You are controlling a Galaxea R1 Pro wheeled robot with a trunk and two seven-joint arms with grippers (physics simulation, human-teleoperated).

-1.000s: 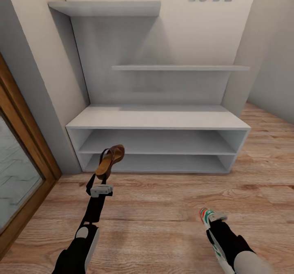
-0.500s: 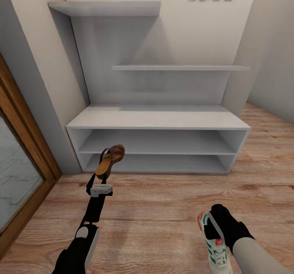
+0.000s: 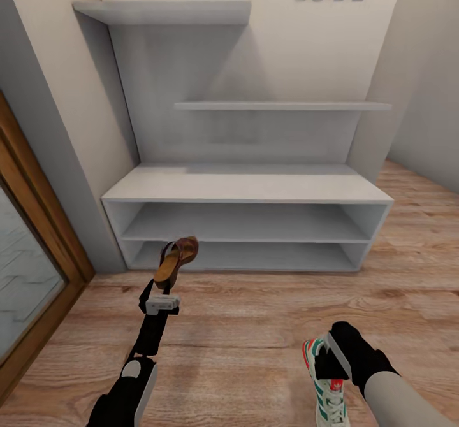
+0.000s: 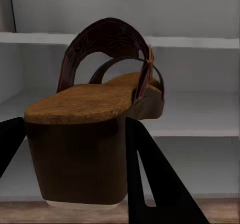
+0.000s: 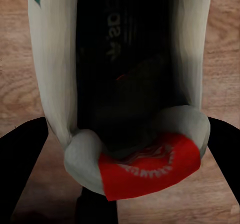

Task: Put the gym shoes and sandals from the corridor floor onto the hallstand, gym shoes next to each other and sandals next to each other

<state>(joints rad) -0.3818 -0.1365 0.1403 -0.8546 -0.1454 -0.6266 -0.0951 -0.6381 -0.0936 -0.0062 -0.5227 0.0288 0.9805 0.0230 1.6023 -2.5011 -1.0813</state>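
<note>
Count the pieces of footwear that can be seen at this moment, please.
2. One brown sandal is held up by the left gripper before the shoe rack. One gym shoe is in the right gripper above the floor. Others may be out of view.

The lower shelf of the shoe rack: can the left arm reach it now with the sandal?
Probably yes: the sandal in the left pincer hangs before the open lower shelf, nothing between.
</note>
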